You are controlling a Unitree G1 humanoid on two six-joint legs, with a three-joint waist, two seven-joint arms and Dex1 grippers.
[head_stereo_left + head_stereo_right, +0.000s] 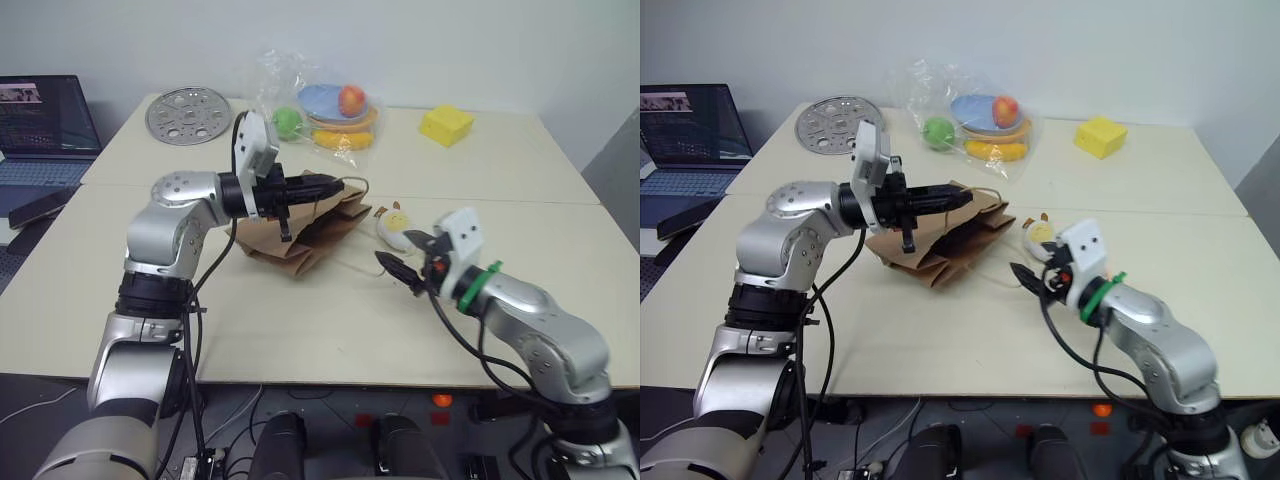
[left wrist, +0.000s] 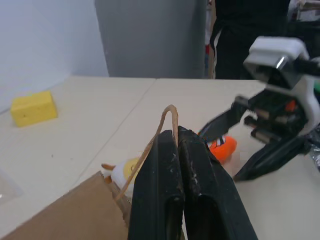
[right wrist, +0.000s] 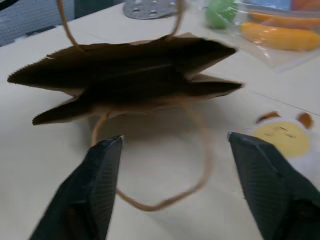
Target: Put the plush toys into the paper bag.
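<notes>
The brown paper bag (image 1: 300,235) lies on its side in the middle of the table, its mouth toward my right gripper. One cord handle (image 2: 167,117) is lifted, and my left gripper (image 1: 335,185) is shut on it just above the bag. The other handle (image 3: 200,150) lies looped on the table. My right gripper (image 1: 408,254) stands open, low over that loop, with nothing between its fingers. The white-and-yellow egg plush toy (image 1: 395,222) lies right beside it. The orange carrot plush toy (image 2: 223,148) peeks out from behind the right gripper's fingers.
A clear plastic bag of fruit (image 1: 330,115) sits at the back of the table, with a yellow foam block (image 1: 446,125) to its right and a round metal disc (image 1: 188,112) to its left. A laptop (image 1: 45,125) stands far left. A person in dark clothes (image 2: 250,30) stands beyond the table.
</notes>
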